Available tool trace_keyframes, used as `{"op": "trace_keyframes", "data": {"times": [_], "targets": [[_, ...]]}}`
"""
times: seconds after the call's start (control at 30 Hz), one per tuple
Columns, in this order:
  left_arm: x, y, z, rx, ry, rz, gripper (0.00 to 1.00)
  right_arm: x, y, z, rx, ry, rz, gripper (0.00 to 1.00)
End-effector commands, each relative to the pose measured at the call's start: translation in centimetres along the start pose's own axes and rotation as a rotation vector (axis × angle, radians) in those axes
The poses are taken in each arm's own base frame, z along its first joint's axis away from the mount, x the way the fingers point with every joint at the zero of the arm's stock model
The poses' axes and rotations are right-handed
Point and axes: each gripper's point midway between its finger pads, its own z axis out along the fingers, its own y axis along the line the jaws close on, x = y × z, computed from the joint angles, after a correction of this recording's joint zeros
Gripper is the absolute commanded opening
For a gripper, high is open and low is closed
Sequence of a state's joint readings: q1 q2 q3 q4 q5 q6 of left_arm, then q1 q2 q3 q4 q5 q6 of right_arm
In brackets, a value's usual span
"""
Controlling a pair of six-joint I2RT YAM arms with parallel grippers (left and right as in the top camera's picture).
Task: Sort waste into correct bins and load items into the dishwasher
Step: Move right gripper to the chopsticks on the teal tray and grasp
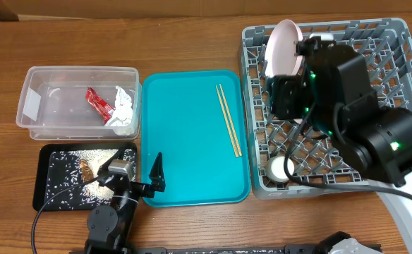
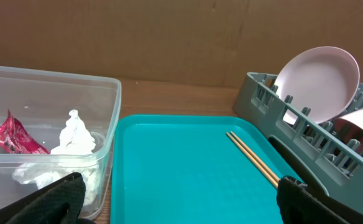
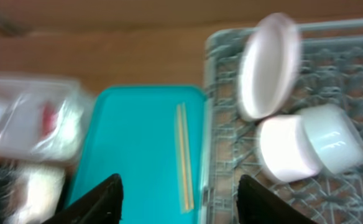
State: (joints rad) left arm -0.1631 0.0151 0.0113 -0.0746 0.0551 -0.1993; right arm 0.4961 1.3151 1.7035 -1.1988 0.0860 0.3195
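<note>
Nearest, left gripper (image 2: 180, 190) spread wide, nothing held, beside black tray (image 1: 39, 201) of grainy scraps. Next, smooth teal tray (image 1: 185, 155) with two thin wooden chopsticks (image 1: 228, 120); clear plastic tub (image 1: 33, 99) holding red wrapper (image 1: 99, 102). Above grey lattice rack (image 1: 396, 42), right gripper (image 3: 181, 199) about half open, empty; round pink plate (image 1: 283, 46) upright far back. Wrist view only: pink bowl (image 3: 287, 149), white cup (image 3: 334, 140).

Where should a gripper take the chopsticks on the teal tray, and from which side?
Near mid-length of the chopsticks, coming straight down from above and closing across the pair. They lie flat, side by side on the tray, likely too thin to catch from the side.
</note>
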Motion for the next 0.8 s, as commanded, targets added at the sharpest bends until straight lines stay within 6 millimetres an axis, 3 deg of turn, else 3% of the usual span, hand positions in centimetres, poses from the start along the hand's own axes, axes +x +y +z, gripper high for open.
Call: {"op": "trace_keyframes", "data": {"times": [0.0, 0.17, 0.33, 0.53, 0.67, 0.77], "targets": [[0.0, 0.3, 0.0, -0.015, -0.007, 0.02, 1.0, 3.2, 3.9, 1.2, -0.177, 0.158, -0.071, 0.55], [0.0, 0.3, 0.0, -0.015, -0.007, 0.02, 1.0, 7.4, 3.8, 7.3, -0.05, 0.313, -0.137, 0.53], [0.0, 0.3, 0.0, -0.015, -0.007, 0.02, 1.0, 10.8, 4.5, 16.1, 0.002, 0.445, -0.201, 0.34], [0.0, 0.3, 0.0, -0.015, -0.007, 0.02, 1.0, 15.3, 2.8, 24.3, 0.096, 0.568, -0.246, 0.34], [0.0, 0.3, 0.0, -0.015, -0.007, 0.02, 1.0, 16.7, 0.8, 27.0, 0.192, 0.583, -0.272, 0.37], [0.0, 0.3, 0.0, -0.015, -0.007, 0.02, 1.0, 17.8, 0.5, 28.2, 0.199, 0.608, -0.273, 0.37]]}}
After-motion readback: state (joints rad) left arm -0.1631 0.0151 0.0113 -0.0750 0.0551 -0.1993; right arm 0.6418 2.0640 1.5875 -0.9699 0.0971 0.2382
